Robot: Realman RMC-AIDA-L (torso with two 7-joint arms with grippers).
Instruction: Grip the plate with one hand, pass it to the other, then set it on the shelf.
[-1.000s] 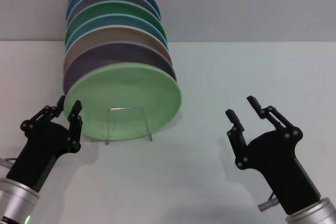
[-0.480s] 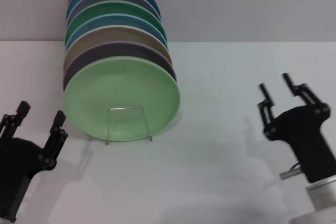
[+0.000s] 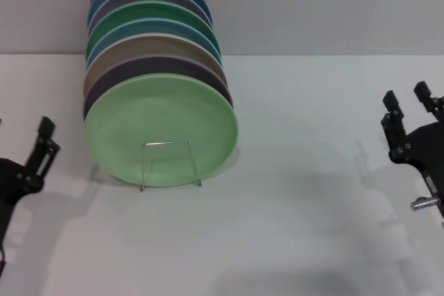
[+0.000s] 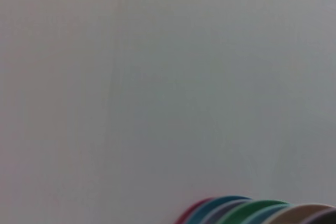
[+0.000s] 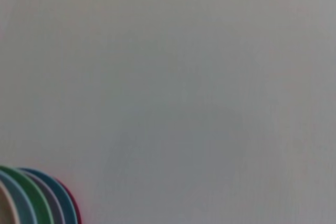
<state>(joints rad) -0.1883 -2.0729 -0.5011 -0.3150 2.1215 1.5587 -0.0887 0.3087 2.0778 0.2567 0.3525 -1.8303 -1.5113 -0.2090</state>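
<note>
The light green plate point(image 3: 161, 119) stands on edge at the front of a row of plates in the wire shelf point(image 3: 166, 143), one loop of which crosses its lower face. My left gripper point(image 3: 21, 125) is at the left edge of the head view, well clear of the plate, with one finger point(image 3: 43, 147) showing and the other past the edge; it is open and holds nothing. At the right edge my right gripper point(image 3: 405, 92) is open and empty, far from the plate.
Behind the light green plate stand several more plates point(image 3: 149, 39) in purple, tan, blue, dark green and red. Both wrist views show only the wall and the plate rims point(image 4: 252, 212) point(image 5: 37, 198). The white table point(image 3: 298, 199) runs between the arms.
Both arms have drawn back and outward, the left toward the left edge and the right toward the right edge. The plate has tipped back upright in the shelf.
</note>
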